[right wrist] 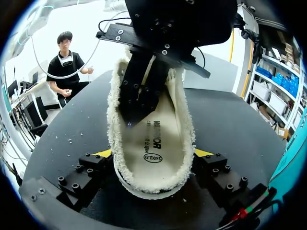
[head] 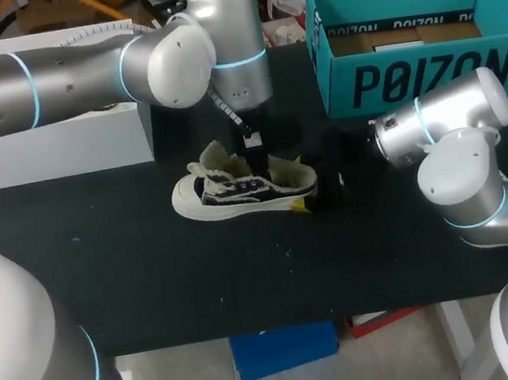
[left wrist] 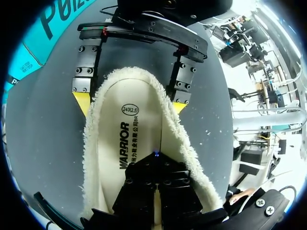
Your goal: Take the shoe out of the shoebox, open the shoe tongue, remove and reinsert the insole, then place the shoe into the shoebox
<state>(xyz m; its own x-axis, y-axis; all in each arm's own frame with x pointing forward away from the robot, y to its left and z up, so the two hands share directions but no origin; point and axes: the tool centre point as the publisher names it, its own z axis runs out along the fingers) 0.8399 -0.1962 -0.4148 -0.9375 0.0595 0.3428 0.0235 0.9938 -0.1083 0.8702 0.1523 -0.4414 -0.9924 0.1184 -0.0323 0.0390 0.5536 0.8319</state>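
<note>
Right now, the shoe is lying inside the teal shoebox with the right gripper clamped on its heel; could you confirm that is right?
Not quite: the head view shows the shoe lying on the black table, outside the teal shoebox. The right gripper is indeed clamped on its heel.

Insole [right wrist: 153, 143]: lying inside the shoe in the middle of the frame, showing its printed face, with the shoe's fleecy cream lining running round its edge.
Right gripper [right wrist: 153, 155]: sitting in the lower middle of the frame, its yellow-tipped fingers [right wrist: 103, 154] pressing the shoe's heel from both sides.
Left gripper [right wrist: 128, 120]: hanging down from the upper middle of the frame, its black fingers [right wrist: 139, 91] lying close together and touching the insole's printed face.
Table [right wrist: 225, 124]: its dark top spreading out behind the insole.
</note>
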